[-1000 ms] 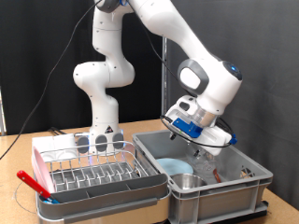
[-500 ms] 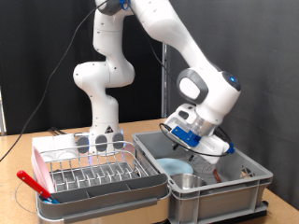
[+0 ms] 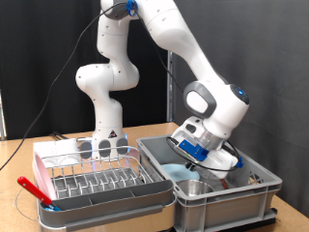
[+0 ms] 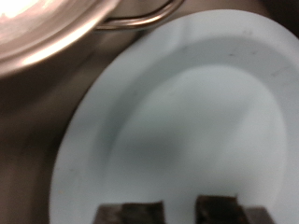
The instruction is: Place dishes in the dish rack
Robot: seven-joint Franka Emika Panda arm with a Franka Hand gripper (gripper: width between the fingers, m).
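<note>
hovering low over the pale blue plate (image 4: 177,131), hand (image 4: 177,211) close above it, fingers slightly apart, nothing between them. lying flat in grey crate (image 3: 253,196) beside steel bowl (image 4: 56,33). likely stiff, smooth, slippery, breakable; best pinched at rim. beyond, wire rack (image 3: 101,182) on bench.

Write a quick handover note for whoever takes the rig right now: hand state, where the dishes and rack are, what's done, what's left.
Hand: lowered into the grey crate, close above the pale blue plate; nothing visibly between its fingertips.
Dishes: plate and steel bowl both in the crate, the bowl beside the plate.
Dish rack: on the exterior view's left, in its grey tray; a pink plate upright at its left end, no blue plate or bowl in it.
Done: neither of these dishes racked yet.
Left: plate and bowl both still to go in.
</note>
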